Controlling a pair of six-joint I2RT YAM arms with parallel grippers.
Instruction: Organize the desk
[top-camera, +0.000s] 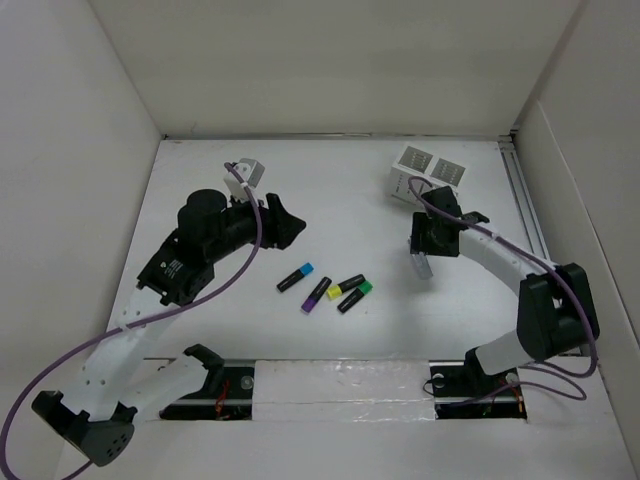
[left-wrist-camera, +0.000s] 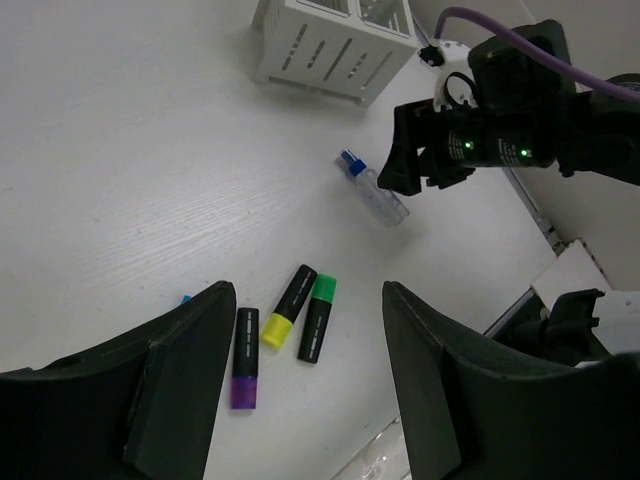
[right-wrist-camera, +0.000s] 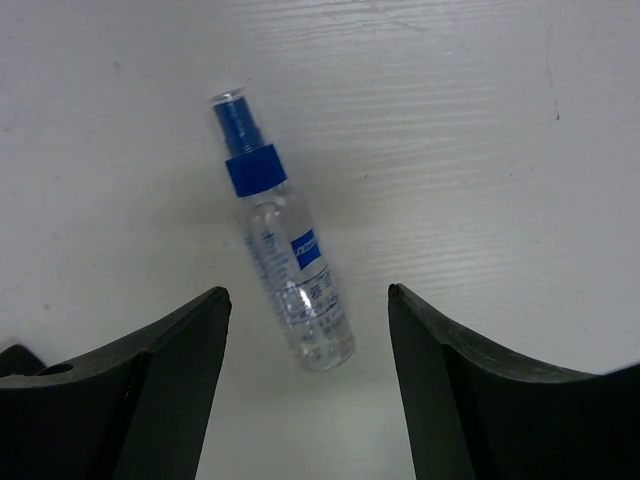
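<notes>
- My right gripper (right-wrist-camera: 305, 300) is spread wide and holds nothing. Its two fingers straddle the spray bottle (right-wrist-camera: 290, 270), lined up so that closing would catch the clear body below the blue cap.
- The bottle lies flat and slanted on the desk (top-camera: 340, 200), on its right side. My fingers do not yet touch the surface.
- Just beyond it, at the far right, stands the white slotted holder box (top-camera: 425, 175). I judge that loose things belong there, which is why I go for the nearest item first.
- My left gripper (left-wrist-camera: 305, 290) is also open and empty, hanging above the middle of the desk.
- Below it, four highlighters lie scattered towards the near side: blue (top-camera: 296, 277), purple (top-camera: 316, 294), yellow (top-camera: 346, 286) and green (top-camera: 355, 297). The yellow and green lie just beside each other.
- The desk spreads under everything and its tidying looks barely begun.
</notes>
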